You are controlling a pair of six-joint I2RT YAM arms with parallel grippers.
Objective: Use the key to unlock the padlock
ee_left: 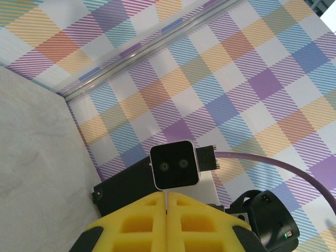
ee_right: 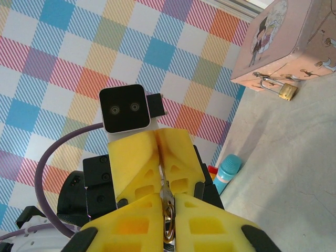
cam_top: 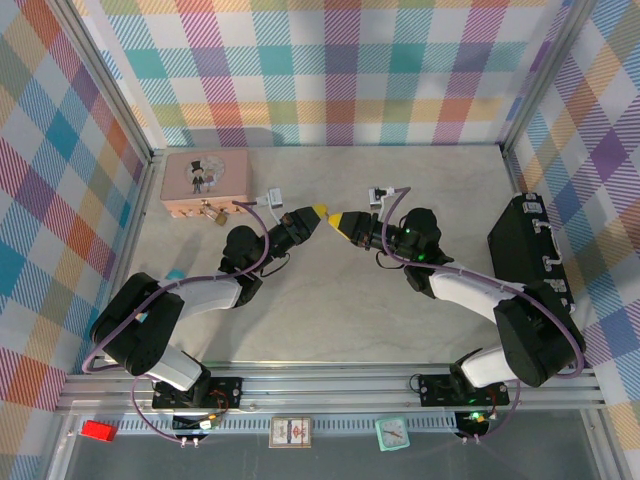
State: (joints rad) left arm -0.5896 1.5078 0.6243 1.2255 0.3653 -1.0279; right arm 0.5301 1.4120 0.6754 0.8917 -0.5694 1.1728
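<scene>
I am watching the two tools meeting tip to tip above the middle of the surface (cam_top: pixel 330 330). The left tool (cam_top: pixel 318 212) is clenching the thin blade of the key (ee_right: pixel 168 212). The right tool (cam_top: pixel 340 219) has the key's ringed end between its part-open yellow fingers (ee_right: pixel 210 226), so the key is hanging between both, clear of the surface. Farther back, the padlock (cam_top: pixel 212 213) is lying against the near side of the pink tin (cam_top: pixel 205 178), shackle hooked through its clasp, in the far left corner.

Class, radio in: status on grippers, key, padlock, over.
Left gripper and right gripper tip to tip, left shut on key, right still part open around it. Padlock hangs from pink tin. Nothing in the way.
</scene>
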